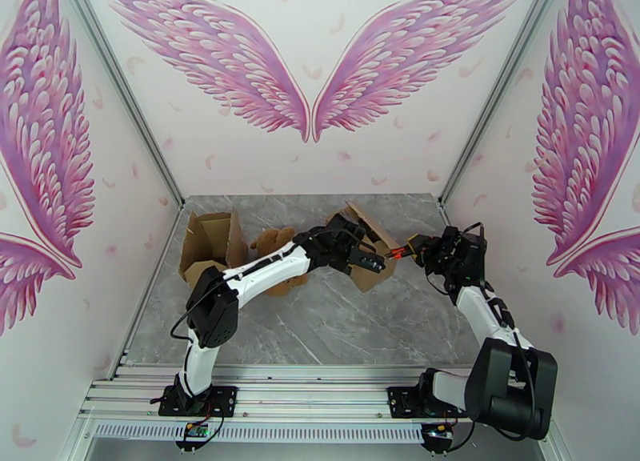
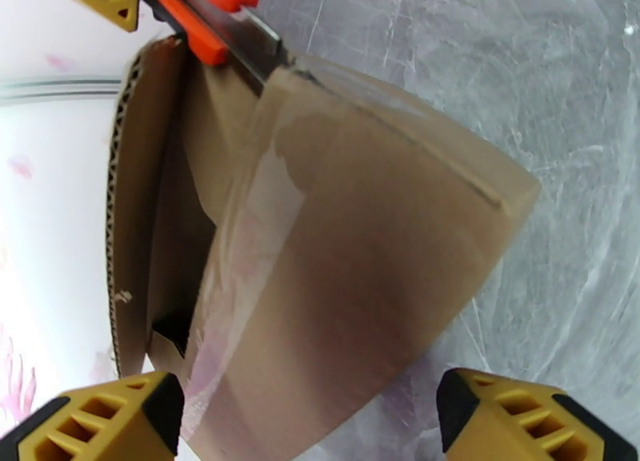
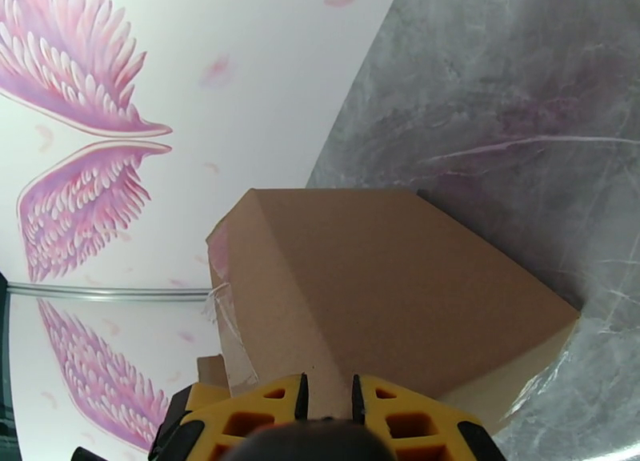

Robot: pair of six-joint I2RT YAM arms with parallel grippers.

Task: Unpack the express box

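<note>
The taped brown express box [image 1: 370, 277] lies tilted on the grey table at the back, right of centre. My left gripper [image 1: 366, 260] is on its near side, open, with the yellow fingers [image 2: 104, 422] set wide on either side of the box [image 2: 360, 238]. I cannot tell if the pads press on it. My right gripper [image 1: 414, 245] is shut on an orange utility knife [image 1: 398, 252]. The knife's blade [image 2: 258, 48] meets the taped seam at the box's top edge. In the right wrist view the fingertips [image 3: 276, 410] stand close together just before the box [image 3: 384, 294].
An opened cardboard box [image 1: 212, 242] stands at the back left, with a brown teddy bear [image 1: 274, 242] beside it, partly behind my left arm. Clear tape [image 2: 256, 238] runs down the express box. Walls close in the table on three sides.
</note>
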